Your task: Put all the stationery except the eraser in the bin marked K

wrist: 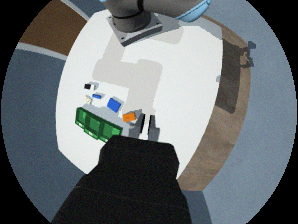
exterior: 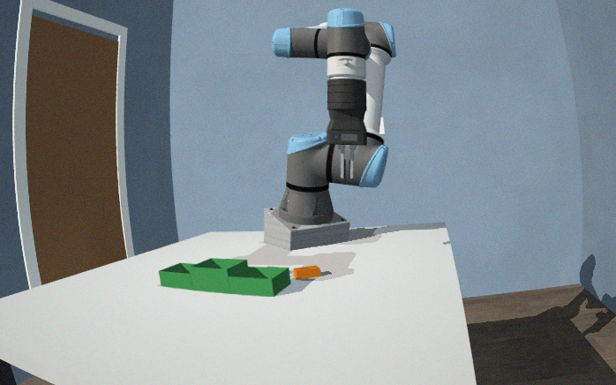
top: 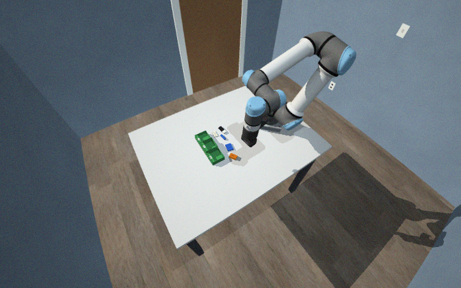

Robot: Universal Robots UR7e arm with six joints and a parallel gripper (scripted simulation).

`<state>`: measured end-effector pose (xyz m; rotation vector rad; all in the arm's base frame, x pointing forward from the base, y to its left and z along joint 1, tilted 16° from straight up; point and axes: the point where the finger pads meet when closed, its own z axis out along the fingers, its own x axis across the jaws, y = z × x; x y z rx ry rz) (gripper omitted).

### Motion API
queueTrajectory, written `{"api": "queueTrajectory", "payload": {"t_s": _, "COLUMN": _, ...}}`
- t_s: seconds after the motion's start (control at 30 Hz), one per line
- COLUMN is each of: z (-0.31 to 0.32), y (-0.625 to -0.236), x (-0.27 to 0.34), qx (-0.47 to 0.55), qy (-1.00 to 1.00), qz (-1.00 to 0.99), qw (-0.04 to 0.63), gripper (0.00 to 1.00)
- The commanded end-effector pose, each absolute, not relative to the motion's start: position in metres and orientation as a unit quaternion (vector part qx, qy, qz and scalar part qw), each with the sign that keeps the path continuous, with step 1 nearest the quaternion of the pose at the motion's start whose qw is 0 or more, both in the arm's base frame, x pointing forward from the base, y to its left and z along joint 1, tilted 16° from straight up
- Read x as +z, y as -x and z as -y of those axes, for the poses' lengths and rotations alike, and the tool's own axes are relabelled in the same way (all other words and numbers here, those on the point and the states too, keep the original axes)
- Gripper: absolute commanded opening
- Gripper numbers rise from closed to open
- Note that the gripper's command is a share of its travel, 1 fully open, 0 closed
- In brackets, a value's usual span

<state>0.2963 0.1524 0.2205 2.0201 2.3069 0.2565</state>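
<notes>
A row of three joined green bins (top: 209, 147) stands on the white table; it also shows in the exterior view (exterior: 224, 277) and the wrist view (wrist: 99, 125). Their marks are too small to read. Beside the bins lie an orange item (top: 233, 156), a blue block (top: 229, 146), a small blue item (top: 222, 137), a small white item (top: 214, 134) and a black-and-white item (top: 221, 128). My gripper (exterior: 347, 177) hangs high above the table, to the side of the orange item (exterior: 306, 272). Its fingers stand close together with nothing between them.
The robot's grey base (exterior: 305, 233) is bolted to the table behind the bins. The table's edge runs close behind the base. A brown door (exterior: 73, 147) is in the wall at the left.
</notes>
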Motion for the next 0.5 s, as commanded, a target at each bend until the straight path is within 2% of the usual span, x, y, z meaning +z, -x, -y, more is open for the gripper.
{"api": "queueTrajectory", "payload": {"t_s": 0.0, "z": -0.132, "y": -0.305, "x": 0.219, "qx": 0.085, "qy": -0.66, "qz": -0.746, "qw": 0.027, "gripper": 0.31}}
{"api": "queueTrajectory", "payload": {"t_s": 0.47, "z": -0.081, "y": -0.319, "x": 0.215, "qx": 0.098, "qy": -0.678, "qz": -0.728, "qw": 0.01, "gripper": 0.31}}
